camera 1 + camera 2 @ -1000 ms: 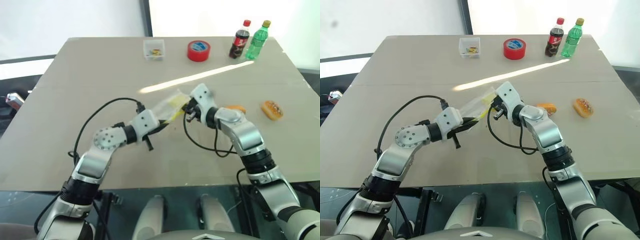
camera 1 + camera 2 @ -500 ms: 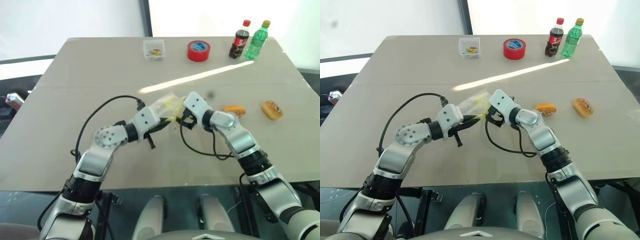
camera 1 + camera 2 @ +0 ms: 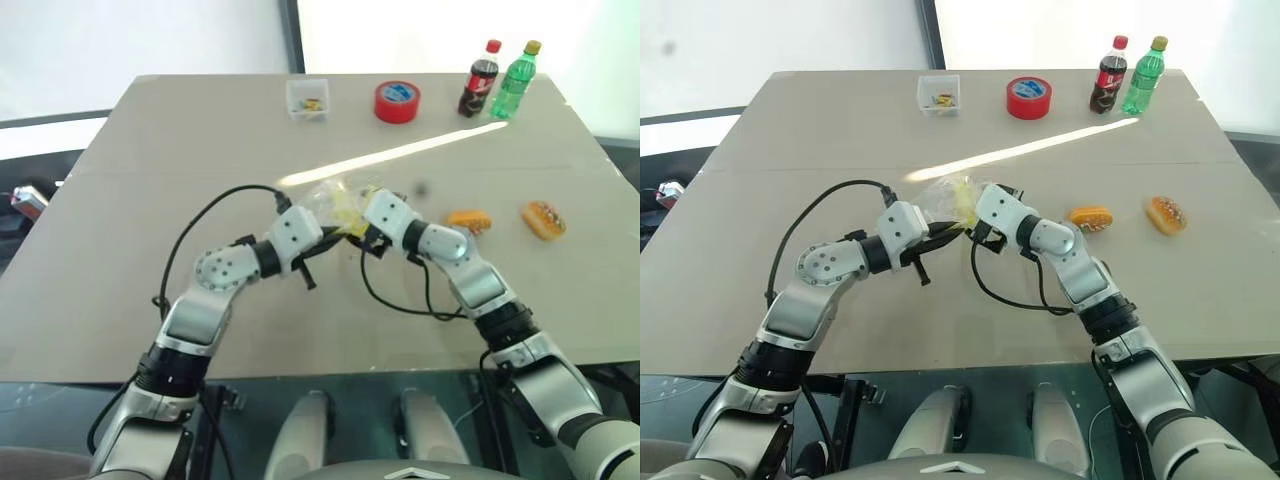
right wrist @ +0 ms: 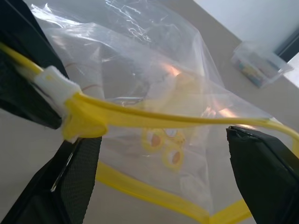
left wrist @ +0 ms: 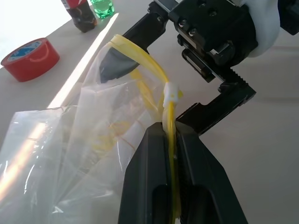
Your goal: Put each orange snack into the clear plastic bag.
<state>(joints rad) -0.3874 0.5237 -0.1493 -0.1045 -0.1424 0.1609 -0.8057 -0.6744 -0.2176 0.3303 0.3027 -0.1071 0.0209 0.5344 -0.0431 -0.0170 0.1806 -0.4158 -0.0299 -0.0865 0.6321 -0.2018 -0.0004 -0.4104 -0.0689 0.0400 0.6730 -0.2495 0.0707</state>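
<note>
the step in hand is judged to be the opening of the clear plastic bag [image 3: 335,205], with neither snack yet inside. nearest, the two arms are reached forward over the table [image 3: 150,150] and angled in toward each other, so that the grippers meet above its middle. the left gripper [image 5: 170,133] is clenched on the bag's yellow seal strip [image 5: 145,60], which is seen pinched between its two black fingers beside the white slider. the right gripper [image 4: 163,154] is held roughly level and pointed toward the left one, its jaws spread wide; one finger appears to be set inside the bag's mouth and the other outside, with no grip closed on it.

the next move is judged to call for the right jaws to be closed on the far lip, so the mouth can be pulled apart while the left hold is kept.

further right on the table, the two orange snacks [image 3: 469,220] [image 3: 543,219] are left lying near each other, well apart from the bag. at the far edge a small clear box [image 3: 307,98], a red tape roll [image 3: 397,101] and two bottles [image 3: 481,78] [image 3: 514,81] are stood.
</note>
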